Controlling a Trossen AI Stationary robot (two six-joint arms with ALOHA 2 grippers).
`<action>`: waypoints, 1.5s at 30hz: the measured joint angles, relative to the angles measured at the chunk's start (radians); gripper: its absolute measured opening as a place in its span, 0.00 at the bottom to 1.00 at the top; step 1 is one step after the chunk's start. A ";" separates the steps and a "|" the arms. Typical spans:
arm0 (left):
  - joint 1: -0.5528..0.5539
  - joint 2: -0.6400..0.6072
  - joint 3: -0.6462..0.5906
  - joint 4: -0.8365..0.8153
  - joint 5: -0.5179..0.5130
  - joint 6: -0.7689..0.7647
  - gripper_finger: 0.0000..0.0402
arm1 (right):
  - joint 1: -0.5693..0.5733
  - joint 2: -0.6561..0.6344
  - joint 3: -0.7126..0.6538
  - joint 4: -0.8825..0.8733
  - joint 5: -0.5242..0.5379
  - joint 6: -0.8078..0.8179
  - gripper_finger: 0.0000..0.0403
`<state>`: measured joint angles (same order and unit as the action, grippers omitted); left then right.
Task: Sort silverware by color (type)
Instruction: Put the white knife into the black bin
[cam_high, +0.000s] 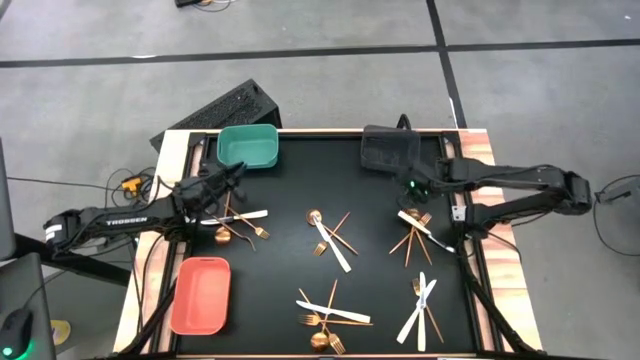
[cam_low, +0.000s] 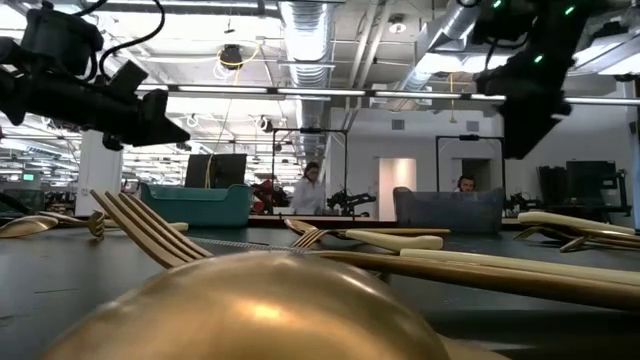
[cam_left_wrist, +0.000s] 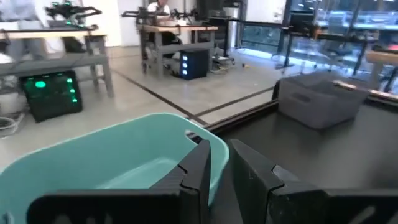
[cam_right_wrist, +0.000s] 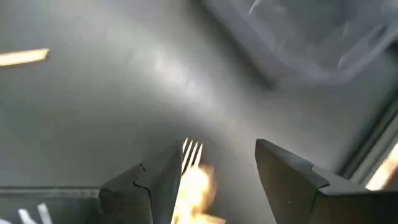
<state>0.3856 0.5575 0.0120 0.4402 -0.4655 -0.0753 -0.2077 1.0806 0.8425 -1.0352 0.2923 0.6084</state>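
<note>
At left centre of the overhead frame, the left gripper (cam_high: 238, 178) hovers beside the teal plastic bin (cam_high: 247, 146), its fingers (cam_left_wrist: 200, 167) drawn close with nothing visible between them. Gold and white silverware (cam_high: 330, 240) lies scattered across the black table mat (cam_high: 350, 280). At right, the right gripper (cam_high: 418, 190) hangs spread wide over a shiny gold fork (cam_right_wrist: 191, 177), near the dark grey bin (cam_high: 390, 150).
</note>
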 joint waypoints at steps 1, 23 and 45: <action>-0.002 0.001 0.000 -0.005 0.020 0.038 0.12 | 0.030 0.001 -0.002 -0.017 -0.004 0.036 0.57; -0.065 0.001 0.000 -0.033 0.095 -0.058 0.12 | 0.458 0.196 -0.196 -0.029 -0.113 0.403 0.53; -0.066 0.001 0.000 -0.017 0.136 -0.062 0.12 | 0.402 0.195 -0.254 -0.004 -0.240 0.270 0.20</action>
<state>0.3199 0.5583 0.0120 0.4236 -0.3295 -0.1371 0.1947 1.2755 0.5880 -1.0392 0.0523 0.8780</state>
